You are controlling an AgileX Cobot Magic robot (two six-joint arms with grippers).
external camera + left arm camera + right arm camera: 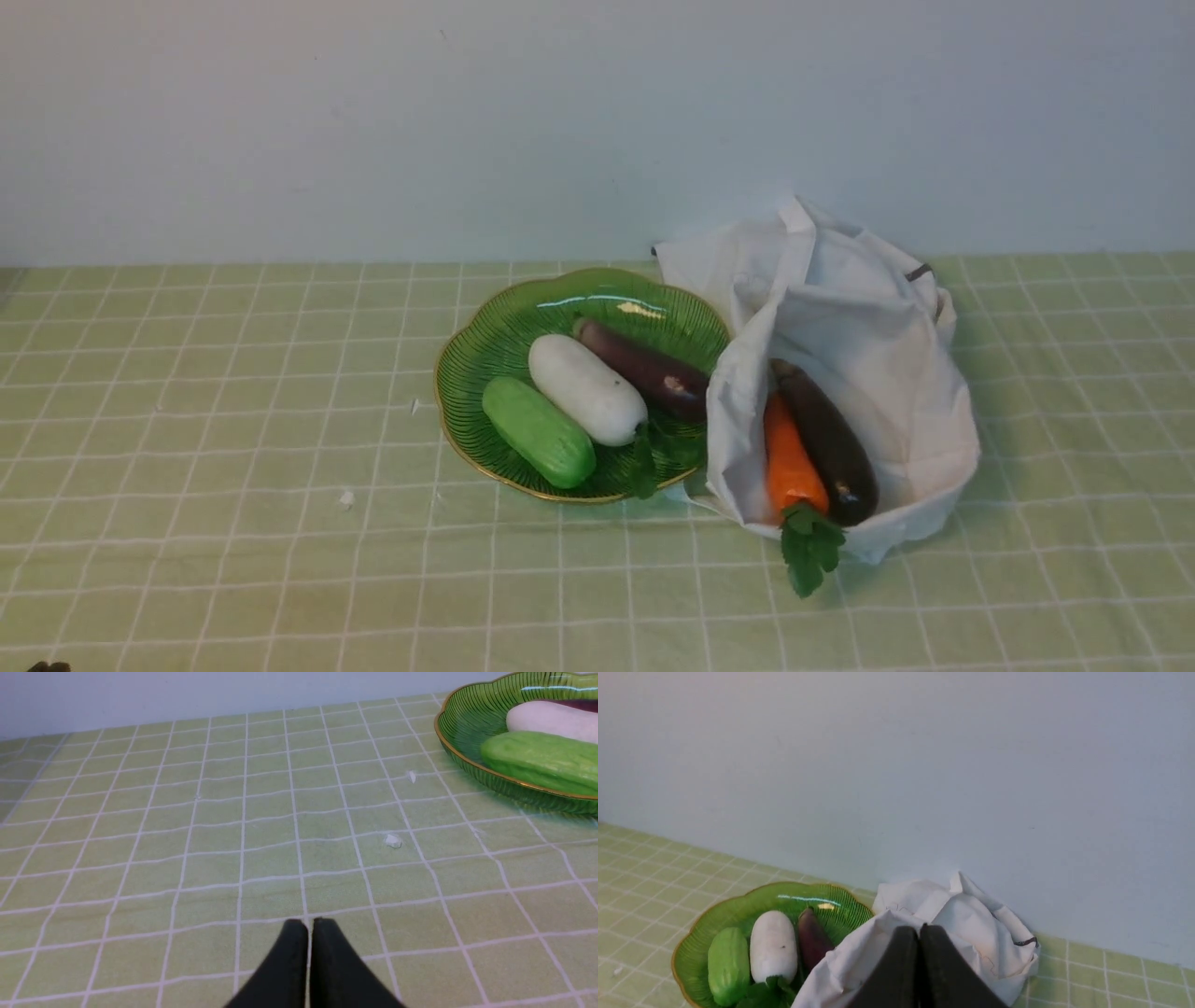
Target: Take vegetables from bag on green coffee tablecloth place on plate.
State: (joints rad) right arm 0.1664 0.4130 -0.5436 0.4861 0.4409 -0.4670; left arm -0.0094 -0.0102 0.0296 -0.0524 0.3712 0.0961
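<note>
The white bag (859,327) lies open on the green checked tablecloth (233,448), right of the plate. In its mouth lie an orange carrot (789,462) with green leaves and a dark eggplant (829,443). The green glass plate (485,350) holds a second eggplant (644,369), a white vegetable (586,388) and a light green one (539,431). Only the tip of my left gripper shows in the front view. My left gripper (309,926) is shut and empty over bare cloth, left of the plate (467,728). My right gripper (919,931) is shut and empty, raised, in front of the bag (971,919).
A pale wall (597,121) stands close behind the bag and plate. Small white crumbs (346,498) lie on the cloth left of the plate. A dark bit of my left gripper shows at the bottom left corner of the front view.
</note>
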